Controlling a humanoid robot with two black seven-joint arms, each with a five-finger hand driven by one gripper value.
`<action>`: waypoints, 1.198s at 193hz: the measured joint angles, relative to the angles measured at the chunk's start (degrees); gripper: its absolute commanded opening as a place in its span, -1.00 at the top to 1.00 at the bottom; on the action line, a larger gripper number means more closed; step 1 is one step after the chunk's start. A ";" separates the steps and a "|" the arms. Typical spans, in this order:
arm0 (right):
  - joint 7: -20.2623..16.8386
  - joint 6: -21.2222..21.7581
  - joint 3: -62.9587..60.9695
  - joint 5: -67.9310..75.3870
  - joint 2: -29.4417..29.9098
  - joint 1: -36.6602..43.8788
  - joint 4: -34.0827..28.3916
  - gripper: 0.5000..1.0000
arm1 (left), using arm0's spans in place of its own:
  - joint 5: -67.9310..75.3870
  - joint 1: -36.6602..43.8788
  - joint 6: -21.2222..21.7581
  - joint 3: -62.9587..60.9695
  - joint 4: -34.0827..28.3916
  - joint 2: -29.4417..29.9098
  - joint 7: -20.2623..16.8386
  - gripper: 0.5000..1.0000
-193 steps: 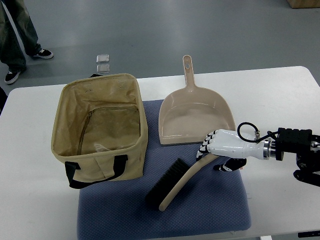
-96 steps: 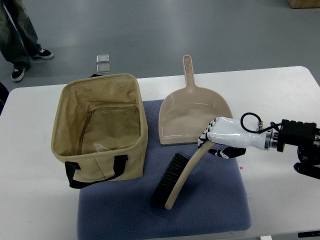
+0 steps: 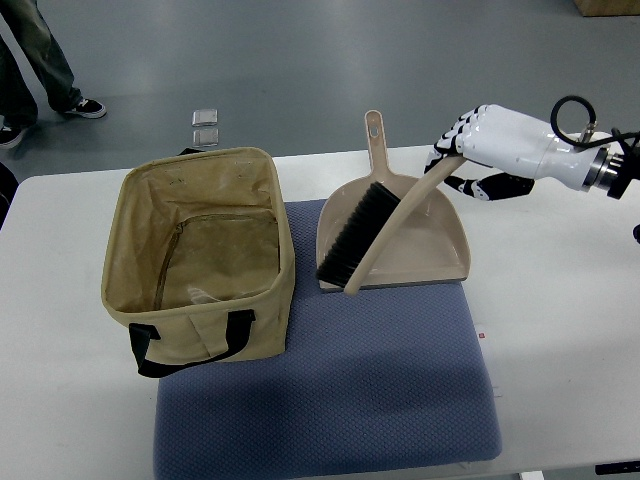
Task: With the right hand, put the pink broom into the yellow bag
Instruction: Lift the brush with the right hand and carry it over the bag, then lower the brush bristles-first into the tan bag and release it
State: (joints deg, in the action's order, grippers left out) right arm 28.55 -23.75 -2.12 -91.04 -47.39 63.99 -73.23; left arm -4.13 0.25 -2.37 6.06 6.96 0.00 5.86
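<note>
Broom (image 3: 385,232), the pale pinkish-beige hand brush with dark bristles, hangs in the air above the dustpan (image 3: 400,250), carried by the right hand (image 3: 478,140), whose fingers are curled around the top end of the handle. The handle slants down and to the left from the hand, so the bristle head sits lowest, over the left part of the dustpan's tray. Whether the bristles touch the tray cannot be told from this steep angle.

The yellow bag (image 3: 200,255), an open-topped tan fabric tote with black straps, stands to the left on the counter (image 3: 560,290), partly over the blue mat (image 3: 330,400), with its mouth wide open and little visible inside. It is near the broom head but apart from it.

The broom looks light and stiff: a moulded plastic handle with a gentle curve and a dense block of bristles that will give a little on contact. Held at the far tip, it acts like a long lever, so the head may swing or twist in the grip if the arm moves sharply; a grasp nearer the middle would steady it more, though the end grip gives the reach needed to lower the head into the bag first. The smooth plastic could slip between hard fingers. The bag's soft walls may fold if the bristles catch the rim.

The left arm is out of sight.
</note>
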 measured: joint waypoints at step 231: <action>-5.98 5.96 0.01 -2.82 34.74 16.33 15.37 -0.02 | 0.00 0.01 0.00 0.00 0.00 0.00 0.01 -1.00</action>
State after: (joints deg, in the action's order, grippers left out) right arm 22.57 -17.79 -2.12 -93.86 -12.65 80.32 -57.87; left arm -4.13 0.26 -2.37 6.06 6.96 0.00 5.88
